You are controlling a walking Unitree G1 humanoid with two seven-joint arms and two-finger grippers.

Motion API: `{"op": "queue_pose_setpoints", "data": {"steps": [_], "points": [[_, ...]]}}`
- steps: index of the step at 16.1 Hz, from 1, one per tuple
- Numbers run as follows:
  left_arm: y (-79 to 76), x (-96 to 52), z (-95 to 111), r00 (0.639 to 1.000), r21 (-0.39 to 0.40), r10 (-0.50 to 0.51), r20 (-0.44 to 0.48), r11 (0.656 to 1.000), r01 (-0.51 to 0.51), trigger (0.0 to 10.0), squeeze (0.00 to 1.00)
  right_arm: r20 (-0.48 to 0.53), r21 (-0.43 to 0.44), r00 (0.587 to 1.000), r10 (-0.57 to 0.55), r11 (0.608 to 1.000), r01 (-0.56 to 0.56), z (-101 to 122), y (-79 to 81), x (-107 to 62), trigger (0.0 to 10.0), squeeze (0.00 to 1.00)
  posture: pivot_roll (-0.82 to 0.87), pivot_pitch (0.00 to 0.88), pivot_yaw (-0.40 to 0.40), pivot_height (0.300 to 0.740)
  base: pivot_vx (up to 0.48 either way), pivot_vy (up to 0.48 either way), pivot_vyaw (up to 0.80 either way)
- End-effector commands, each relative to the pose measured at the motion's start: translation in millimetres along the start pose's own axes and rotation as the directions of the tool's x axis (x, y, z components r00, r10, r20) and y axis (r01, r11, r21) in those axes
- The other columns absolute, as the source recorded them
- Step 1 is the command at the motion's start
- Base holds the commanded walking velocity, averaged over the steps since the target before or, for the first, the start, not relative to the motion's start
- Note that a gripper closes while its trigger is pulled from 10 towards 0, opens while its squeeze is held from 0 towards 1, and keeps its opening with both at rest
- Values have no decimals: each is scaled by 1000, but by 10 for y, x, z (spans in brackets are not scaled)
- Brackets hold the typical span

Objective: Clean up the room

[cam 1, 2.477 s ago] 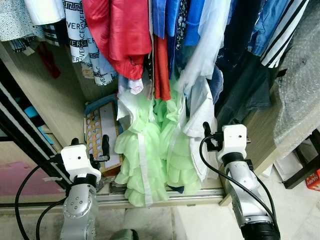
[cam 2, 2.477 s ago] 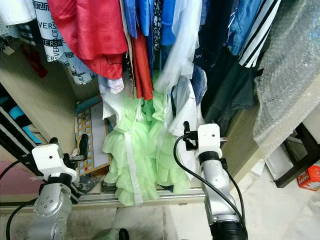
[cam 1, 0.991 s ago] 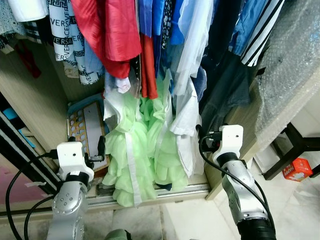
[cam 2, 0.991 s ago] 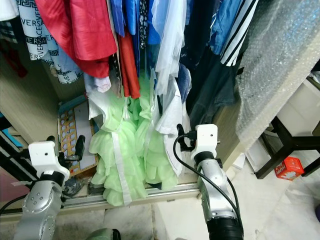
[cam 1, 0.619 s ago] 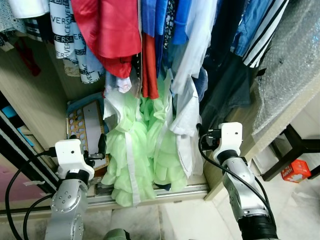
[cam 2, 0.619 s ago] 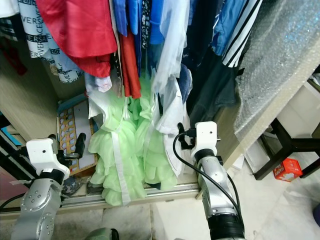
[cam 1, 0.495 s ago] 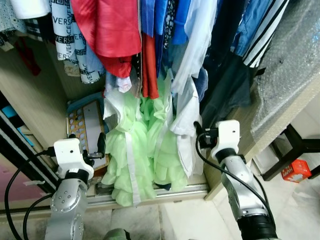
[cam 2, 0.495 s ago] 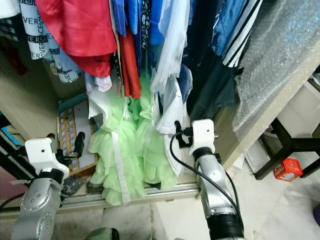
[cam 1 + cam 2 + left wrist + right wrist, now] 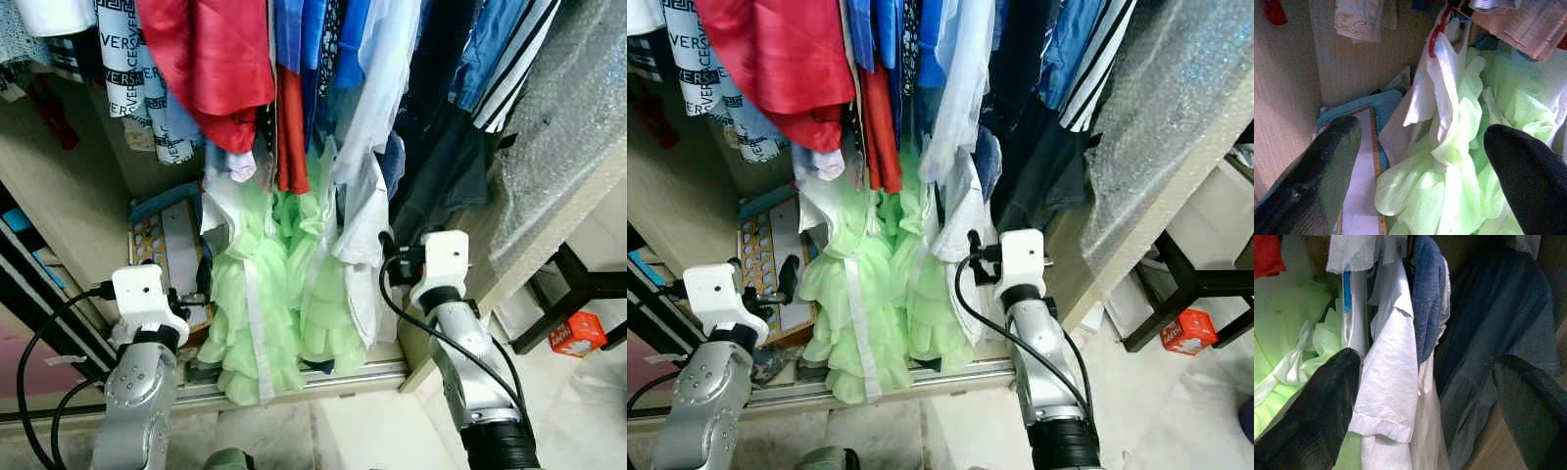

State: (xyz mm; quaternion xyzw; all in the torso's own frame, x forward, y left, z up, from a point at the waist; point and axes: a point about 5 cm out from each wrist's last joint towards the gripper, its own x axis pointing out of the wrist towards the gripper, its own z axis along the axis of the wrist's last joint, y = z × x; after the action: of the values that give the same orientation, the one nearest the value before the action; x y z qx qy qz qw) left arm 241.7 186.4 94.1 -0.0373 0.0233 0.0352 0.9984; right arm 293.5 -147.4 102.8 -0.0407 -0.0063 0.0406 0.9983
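An open wardrobe holds hanging clothes: a red garment (image 9: 211, 59), a light green ruffled dress (image 9: 274, 304), a white shirt (image 9: 361, 235) and dark blue pieces (image 9: 446, 166). My left gripper (image 9: 760, 268) is held low at the wardrobe's left side, open, with nothing between its fingers. In the left wrist view it faces the green dress (image 9: 1459, 161) and a flat board (image 9: 1364, 171). My right gripper (image 9: 1420, 396) is open and empty too, just short of the white shirt (image 9: 1391, 382) and a dark garment (image 9: 1488, 347).
A patterned board (image 9: 162, 245) leans on the wardrobe floor behind the sliding-door track (image 9: 313, 377). The wardrobe's wooden side wall (image 9: 69, 196) stands at the left. On the right are a bubble-wrapped surface (image 9: 578, 127), black furniture legs (image 9: 563, 284) and a small red box (image 9: 565, 333) on the floor.
The camera has swung right, bringing the red box further into view. My right gripper has risen a little. Both grippers stay open and empty.
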Motion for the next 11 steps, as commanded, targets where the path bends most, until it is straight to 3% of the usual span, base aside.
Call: {"op": "queue_pose_setpoints", "data": {"steps": [1,2,7,11], "points": [[10,17,48,1000,-5,10,10,1000,-10,10000,0,-45,71,998,-50,996,53,7,-107,5,10000,0,53,0,-44,740,0,0,0],[10,18,42,1000,-9,11,7,1000,-11,10000,0,-68,96,995,-72,992,78,-25,-129,-2,10000,0,54,0,-44,740,0,0,0],[-13,22,31,1000,-21,9,-3,1000,-9,10000,0,-58,26,994,-87,996,89,-43,-147,-18,10000,0,52,0,-43,740,0,0,0],[-73,41,29,1000,-23,-12,-7,1000,11,10000,0,-60,11,997,-55,998,56,-33,-115,-6,10000,0,51,0,-48,740,0,0,800]]}}
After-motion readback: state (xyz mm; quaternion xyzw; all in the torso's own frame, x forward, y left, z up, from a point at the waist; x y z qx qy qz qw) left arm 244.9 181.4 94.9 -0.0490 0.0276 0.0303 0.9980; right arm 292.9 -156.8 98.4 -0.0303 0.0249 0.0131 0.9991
